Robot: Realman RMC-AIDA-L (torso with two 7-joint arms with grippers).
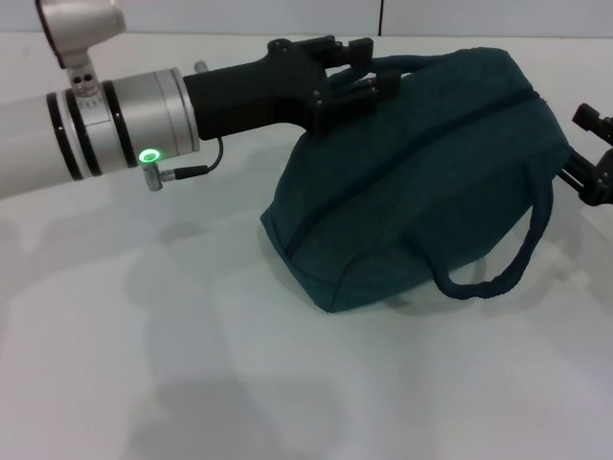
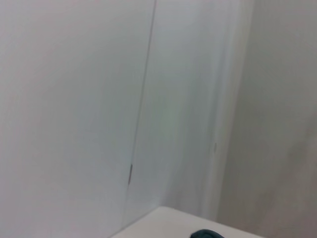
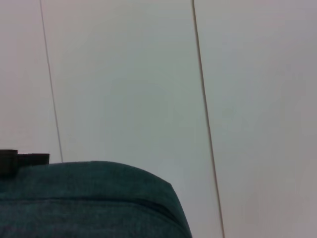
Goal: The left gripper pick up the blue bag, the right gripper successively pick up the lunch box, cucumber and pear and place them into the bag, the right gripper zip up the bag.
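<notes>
White table [image 1: 192,364] bears zipped teal blue bag [image 1: 421,192]; left gripper [image 1: 369,81] jaws open around its handle.

lab, bare white table [image 1: 144,364], panelled wall [image 3: 124,74]

surface: white table [image 1: 144,364] | on it: blue bag [image 1: 421,192] (zipped, tilted)

A plain white table [image 1: 144,364] fronts a pale panelled wall [image 2: 74,99], seemingly split by thin vertical seams.
</notes>
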